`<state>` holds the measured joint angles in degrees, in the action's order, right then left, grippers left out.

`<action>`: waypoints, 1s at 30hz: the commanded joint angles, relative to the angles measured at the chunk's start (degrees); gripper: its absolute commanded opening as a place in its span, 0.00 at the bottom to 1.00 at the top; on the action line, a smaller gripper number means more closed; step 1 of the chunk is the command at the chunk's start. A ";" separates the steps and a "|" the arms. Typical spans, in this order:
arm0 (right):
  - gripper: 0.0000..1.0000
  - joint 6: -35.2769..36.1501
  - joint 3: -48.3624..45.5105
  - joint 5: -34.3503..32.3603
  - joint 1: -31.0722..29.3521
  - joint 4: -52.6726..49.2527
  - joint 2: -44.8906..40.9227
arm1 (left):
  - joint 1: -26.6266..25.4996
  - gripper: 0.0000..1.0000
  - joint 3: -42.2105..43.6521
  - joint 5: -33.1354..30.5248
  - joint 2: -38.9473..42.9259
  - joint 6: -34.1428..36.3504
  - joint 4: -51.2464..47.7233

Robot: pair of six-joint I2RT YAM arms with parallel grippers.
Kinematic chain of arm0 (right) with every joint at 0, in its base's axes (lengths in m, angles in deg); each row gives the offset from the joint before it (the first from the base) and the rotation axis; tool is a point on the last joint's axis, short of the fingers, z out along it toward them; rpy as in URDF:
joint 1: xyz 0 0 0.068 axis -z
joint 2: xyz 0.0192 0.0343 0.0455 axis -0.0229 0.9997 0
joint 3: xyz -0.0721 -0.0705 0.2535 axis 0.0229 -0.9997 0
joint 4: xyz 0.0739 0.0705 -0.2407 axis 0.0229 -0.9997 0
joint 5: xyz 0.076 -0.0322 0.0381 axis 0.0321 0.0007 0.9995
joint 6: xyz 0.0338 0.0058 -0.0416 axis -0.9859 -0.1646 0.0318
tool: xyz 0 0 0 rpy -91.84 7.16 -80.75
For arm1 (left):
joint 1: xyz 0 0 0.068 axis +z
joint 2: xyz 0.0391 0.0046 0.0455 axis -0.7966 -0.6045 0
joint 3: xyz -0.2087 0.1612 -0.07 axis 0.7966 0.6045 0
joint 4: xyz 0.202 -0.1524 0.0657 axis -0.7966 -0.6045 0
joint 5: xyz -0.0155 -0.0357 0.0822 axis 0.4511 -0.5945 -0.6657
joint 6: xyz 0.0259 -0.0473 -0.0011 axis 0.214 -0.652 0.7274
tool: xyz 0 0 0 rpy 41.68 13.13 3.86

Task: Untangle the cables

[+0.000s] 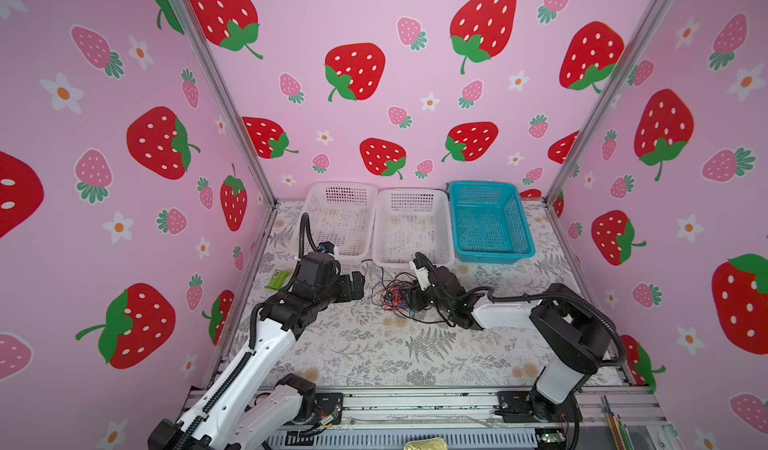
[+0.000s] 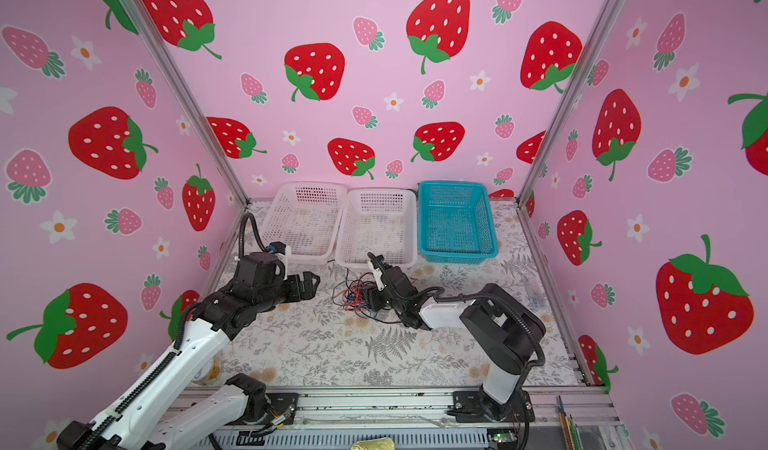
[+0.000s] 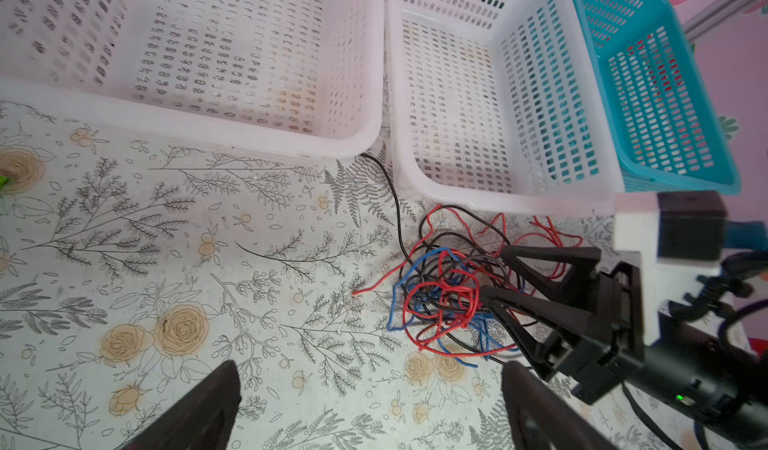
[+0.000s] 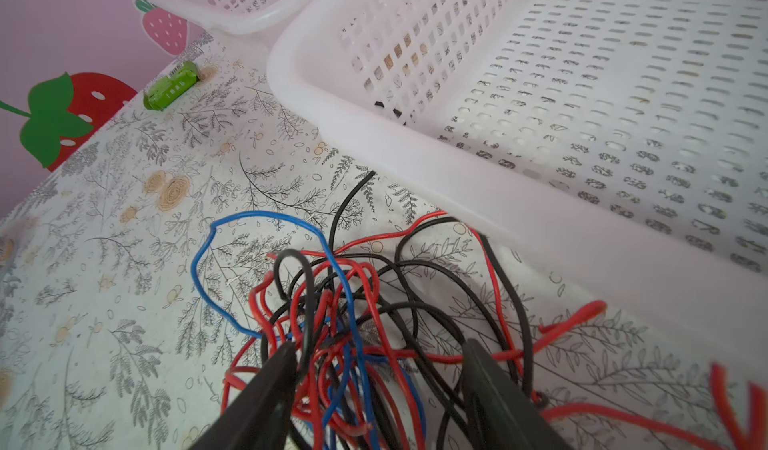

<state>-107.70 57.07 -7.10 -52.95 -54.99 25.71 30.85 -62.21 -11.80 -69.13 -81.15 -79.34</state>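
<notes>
The cables (image 1: 395, 294) (image 2: 355, 296) lie as one tangle of thin red, blue and black wires on the flowered table, just in front of the middle white basket. My right gripper (image 1: 409, 298) (image 4: 380, 348) is down in the tangle's right side. Its jaws are open, with many strands (image 4: 332, 302) running between the two fingers. The left wrist view shows the right gripper (image 3: 494, 271) pushed into the heap (image 3: 444, 294). My left gripper (image 1: 357, 283) (image 3: 370, 369) hangs wide open left of the tangle, holding nothing. One black strand runs off toward the gap between the white baskets.
Three baskets stand in a row at the back: a white basket (image 1: 345, 186), a second white basket (image 1: 411, 192) and a blue basket (image 1: 482, 184). A small green packet (image 1: 277, 279) (image 4: 170, 86) lies by the left wall. Bare tabletop stretches in front of the tangle.
</notes>
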 commanded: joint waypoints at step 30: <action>0.00 2.45 -9.04 9.59 -2.43 6.15 -13.57 | -2.57 0.98 19.20 17.24 2.83 -20.79 20.62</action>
<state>-105.76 48.76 0.51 -55.00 -52.15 13.93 28.60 -44.90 1.25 -68.32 -98.88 -64.68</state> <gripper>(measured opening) 0.058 0.978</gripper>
